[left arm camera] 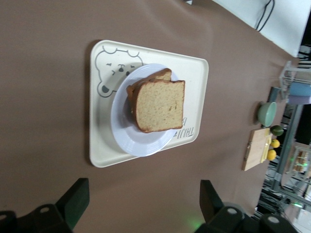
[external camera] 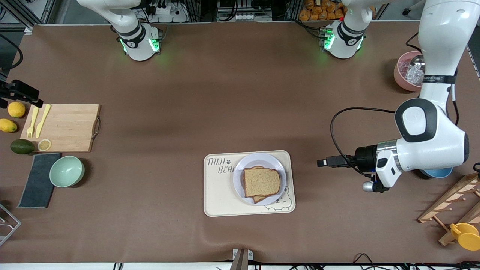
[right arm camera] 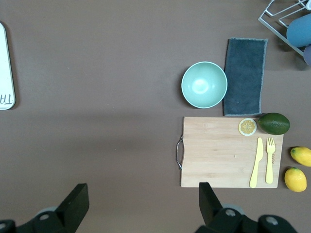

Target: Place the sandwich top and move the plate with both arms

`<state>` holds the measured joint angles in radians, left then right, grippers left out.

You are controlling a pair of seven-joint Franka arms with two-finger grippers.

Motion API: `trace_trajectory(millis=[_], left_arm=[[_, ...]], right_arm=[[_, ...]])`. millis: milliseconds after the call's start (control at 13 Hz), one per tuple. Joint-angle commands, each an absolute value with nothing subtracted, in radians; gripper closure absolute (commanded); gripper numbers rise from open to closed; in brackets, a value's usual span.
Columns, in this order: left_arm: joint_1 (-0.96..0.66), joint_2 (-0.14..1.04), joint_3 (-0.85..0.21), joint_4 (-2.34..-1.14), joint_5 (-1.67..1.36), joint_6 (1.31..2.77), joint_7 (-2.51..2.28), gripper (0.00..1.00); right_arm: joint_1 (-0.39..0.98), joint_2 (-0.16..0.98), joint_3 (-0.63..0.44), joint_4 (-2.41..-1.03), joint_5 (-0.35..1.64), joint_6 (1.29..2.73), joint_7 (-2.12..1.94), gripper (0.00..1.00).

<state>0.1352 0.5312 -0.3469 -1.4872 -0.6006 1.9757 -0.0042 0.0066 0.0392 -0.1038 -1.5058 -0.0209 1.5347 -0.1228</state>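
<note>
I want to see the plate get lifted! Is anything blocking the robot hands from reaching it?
Nothing visible does. Bare cloth lies between the open left gripper and the plate on its tray. The open right gripper hangs above the cutting board.

Front view: high camera, faces robot bases, takes in whole table.
Left wrist view: looks obliquely down from well above table, own fingers at frame edge; tray near centre, cutting board small at 3 o'clock.
Right wrist view: straight down from height; cutting board at 4 o'clock, tray edge at 9 o'clock.
Shared: tray and cutting board appear in all three views.
</note>
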Motion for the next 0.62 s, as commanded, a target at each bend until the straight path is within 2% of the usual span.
trace_trajectory(millis=[0, 231, 540], left_arm=[[0.132, 0.447, -0.345, -1.503, -0.473, 1.922, -0.067, 0.00], [0.137, 0.381, -0.338, -1.503, -0.439, 1.830, -0.086, 0.00], [0.135, 0.290, -0.337, -1.503, -0.281, 1.760, -0.123, 0.00]], right_arm=[[-0.008, 0.052, -0.097, -1.494, -0.025, 1.534, -0.141, 0.00], [0.003, 0.081, -0.097, -1.493, -0.043, 1.551, -0.369, 0.00], [0.002, 0.074, -0.095, -1.491, -0.026, 1.543, -0.186, 0.00]])
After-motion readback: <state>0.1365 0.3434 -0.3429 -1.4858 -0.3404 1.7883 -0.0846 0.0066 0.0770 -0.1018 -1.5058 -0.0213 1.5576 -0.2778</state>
